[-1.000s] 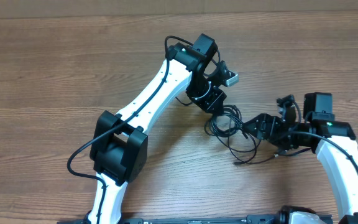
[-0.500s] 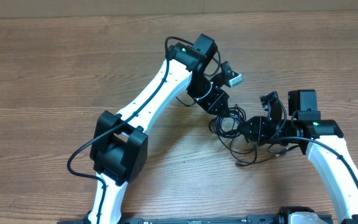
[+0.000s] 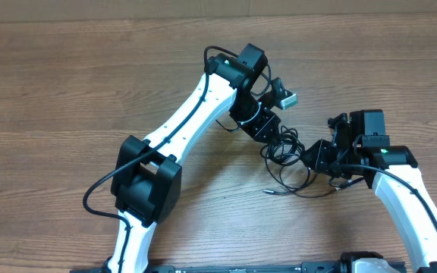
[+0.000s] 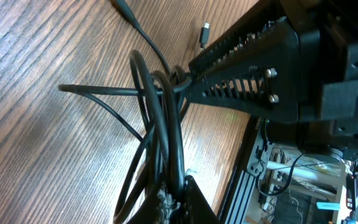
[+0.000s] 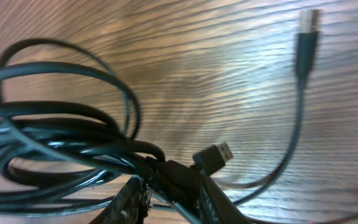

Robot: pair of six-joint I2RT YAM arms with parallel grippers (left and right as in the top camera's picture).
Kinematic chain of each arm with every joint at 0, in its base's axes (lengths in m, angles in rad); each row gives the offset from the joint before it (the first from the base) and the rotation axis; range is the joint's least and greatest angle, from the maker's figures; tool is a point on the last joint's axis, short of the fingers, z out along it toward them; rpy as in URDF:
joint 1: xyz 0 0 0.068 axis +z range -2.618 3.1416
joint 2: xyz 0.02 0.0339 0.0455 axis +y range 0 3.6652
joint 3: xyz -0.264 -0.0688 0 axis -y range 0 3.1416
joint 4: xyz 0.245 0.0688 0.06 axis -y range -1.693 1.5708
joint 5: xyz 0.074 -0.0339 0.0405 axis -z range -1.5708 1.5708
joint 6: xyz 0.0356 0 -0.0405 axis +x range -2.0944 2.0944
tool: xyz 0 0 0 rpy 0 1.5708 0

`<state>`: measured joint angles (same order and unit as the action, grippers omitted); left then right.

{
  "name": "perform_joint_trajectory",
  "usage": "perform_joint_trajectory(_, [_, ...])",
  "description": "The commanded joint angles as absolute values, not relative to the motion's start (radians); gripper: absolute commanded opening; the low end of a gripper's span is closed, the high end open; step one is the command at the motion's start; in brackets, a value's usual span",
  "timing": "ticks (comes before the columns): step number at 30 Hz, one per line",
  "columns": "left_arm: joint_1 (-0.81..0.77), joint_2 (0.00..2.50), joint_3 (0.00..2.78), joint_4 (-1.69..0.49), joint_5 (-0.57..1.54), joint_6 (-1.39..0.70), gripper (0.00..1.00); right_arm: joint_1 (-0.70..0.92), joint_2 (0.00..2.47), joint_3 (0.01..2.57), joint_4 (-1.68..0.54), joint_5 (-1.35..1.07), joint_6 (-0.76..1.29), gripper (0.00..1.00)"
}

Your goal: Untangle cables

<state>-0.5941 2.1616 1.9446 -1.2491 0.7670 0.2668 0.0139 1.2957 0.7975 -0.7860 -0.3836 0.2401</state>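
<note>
While both grippers sit close together right of table centre, counts first: two arms (left arm [image 3: 196, 106], right arm [image 3: 412, 193]), two grippers, one tangle of cables [image 3: 285, 150]. The strands overlap too much for a firm count.

Plug ends:
- Right wrist view shows two. A silver-tipped plug [image 5: 308, 23] lies out on the table [image 3: 67, 91] at the end of a lone strand. A USB plug [image 5: 217, 154] sticks up just beside the fingers [image 5: 191, 190].
- Left wrist view shows two near the top edge, a small plug [image 4: 205, 34] and a black end [image 4: 123, 7]. Cannot tell whether these are the same ones.

Cables: thin, black, glossy, round in section. They coil in several loose overlapping loops, bunched where gripped. Overhead, the tangle lies between the two grippers. One long slack loop trails toward the near edge, and a free end [image 3: 268, 192] lies on the wood.

Left gripper [image 3: 270, 129]: jaws fully closed, strands pinched at the tip. In its wrist view the loops fan out from the slotted finger [image 4: 241, 81] across the wood grain.

Right gripper [image 3: 319, 155]: jaws narrow, open around the bunched strands. Its wrist view shows the bundle running in between the fingers at the bottom edge.

The grippers are near each other but apart, with the tangle spanning the gap
</note>
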Motion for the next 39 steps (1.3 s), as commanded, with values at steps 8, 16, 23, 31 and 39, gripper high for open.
perform_joint_trajectory(8, [-0.590,2.164,1.968,-1.259,0.644,0.265,0.04,0.006,1.285,0.815,-0.791,-0.319,0.291,0.49])
perform_joint_trajectory(16, [-0.590,2.164,1.968,-1.239,0.566,0.145,0.04,0.007,1.285,0.815,-0.778,-0.651,0.121,0.48])
perform_joint_trajectory(23, [-0.590,2.164,1.968,-1.198,0.725,0.029,0.04,0.007,1.285,0.815,-0.753,-0.895,0.017,0.49])
perform_joint_trajectory(31, [-0.589,2.164,1.968,-1.134,0.936,-0.284,0.04,0.007,1.285,0.815,-0.733,-0.892,0.017,0.49])
perform_joint_trajectory(39, [-0.595,2.164,1.968,-1.127,0.940,-0.398,0.04,0.007,1.285,0.815,-0.650,-0.892,0.017,0.54])
